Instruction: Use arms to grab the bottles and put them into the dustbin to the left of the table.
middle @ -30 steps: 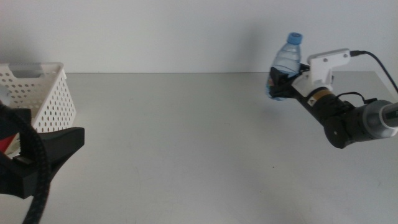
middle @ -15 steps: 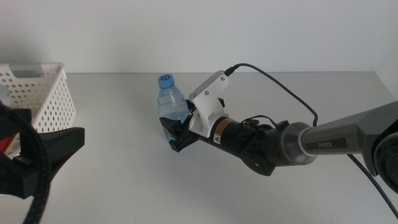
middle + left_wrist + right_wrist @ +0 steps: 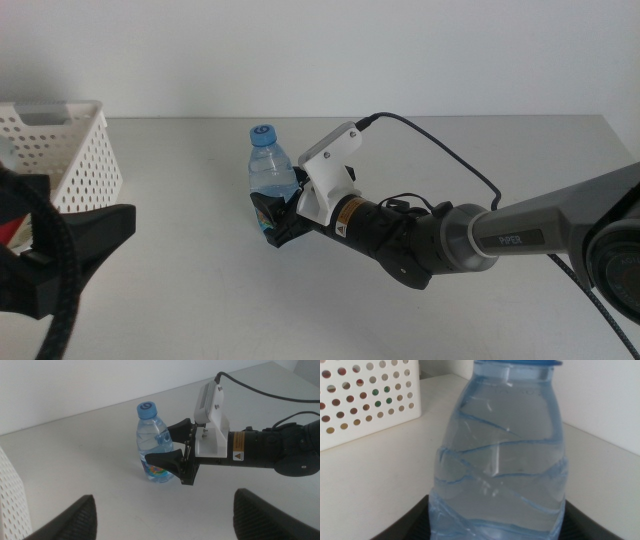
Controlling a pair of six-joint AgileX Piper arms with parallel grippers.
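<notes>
Clear plastic water bottle [image 3: 271,170] w/ blue cap sits centre-frame in the middle view, upright, base at or just above the grey table [image 3: 200,280]; can't tell which. Right gripper [image 3: 272,216] comes in from the right side of frame and is clamped on the bottle's lower, labelled part. White perforated dustbin [image 3: 75,150] is at the upper left edge, well apart from the bottle. Dark bulk of the left arm fills the lower left corner.

Left wrist view: bottle [image 3: 154,442] is upper-centre, right gripper [image 3: 167,449] w/ one dark jaw each side of the body, closed onto it, white housing behind. My left gripper [image 3: 162,515] waits high, its two jaws wide apart at the bottom corners, nothing between them. Sliver of dustbin wall [image 3: 10,497] at the far left edge.

Right wrist view: bottle [image 3: 501,455] fills the frame, jaws dark at the bottom edge, hugging its base. Dustbin [image 3: 367,395] in the upper left corner.

Risks, my read: grip is low on a thin, soft-walled bottle w/ water inside, so it could tilt or slip out during the swing twd the bin. Squeezing harder may crumple it. Also the path left runs near the parked left arm, so a clash is possible if I cut it close. Releasing short of the rim would drop it on the table.
</notes>
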